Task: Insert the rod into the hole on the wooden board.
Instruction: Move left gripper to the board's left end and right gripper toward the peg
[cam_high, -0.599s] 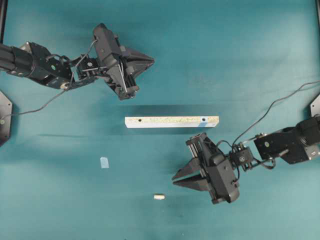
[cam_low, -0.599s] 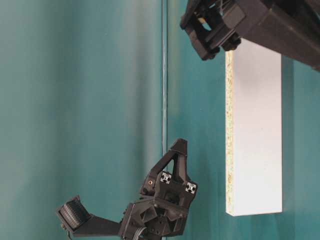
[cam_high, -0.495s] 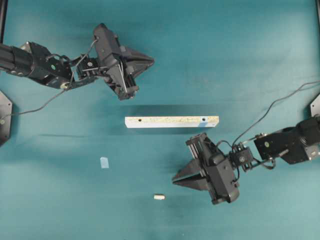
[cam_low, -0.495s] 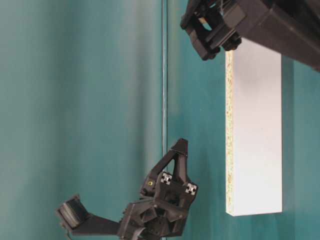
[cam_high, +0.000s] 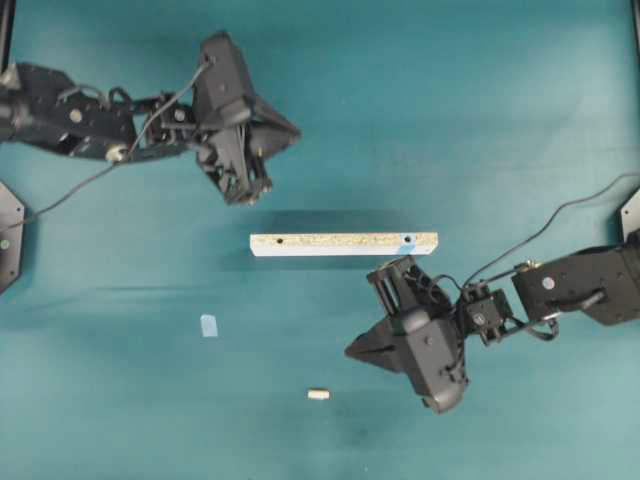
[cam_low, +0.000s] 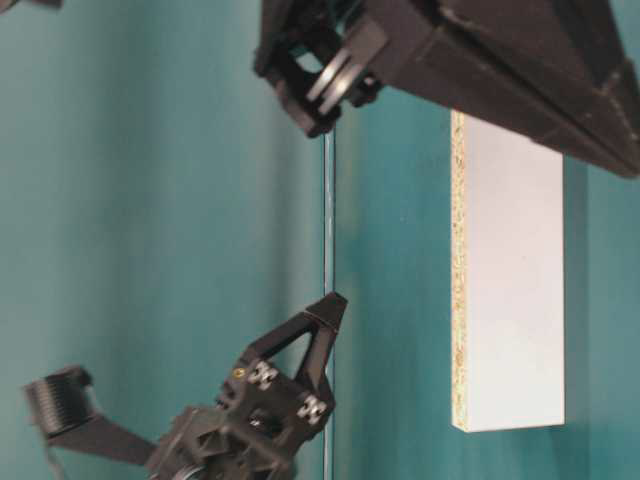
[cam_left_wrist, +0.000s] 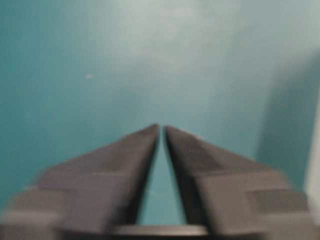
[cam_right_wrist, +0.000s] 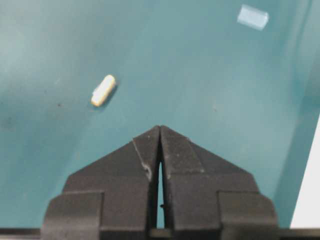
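Observation:
The wooden board (cam_high: 343, 244) lies mid-table, its white edge (cam_low: 510, 280) facing the table-level camera. Its hole (cam_high: 407, 239), ringed light blue, is near the right end. The rod (cam_high: 318, 394), a short cream peg, lies alone on the teal cloth in front of the board and shows as the rod (cam_right_wrist: 103, 90) ahead-left of my right gripper (cam_right_wrist: 160, 127). That gripper (cam_high: 350, 353) is shut and empty, right of the rod. My left gripper (cam_high: 296, 130) hovers behind the board's left end. Its tips (cam_left_wrist: 161, 127) stand a narrow gap apart with nothing between them.
A pale-blue tape square (cam_high: 208, 325) lies left of the rod and shows as the tape square (cam_right_wrist: 252, 17) far ahead of the right gripper. A plain dark hole (cam_high: 279, 241) sits near the board's left end. Teal cloth covers the table.
Both arms have risen. The left gripper shifted and turned a little. The right gripper tilted and shifted slightly. Board and rod have not moved.

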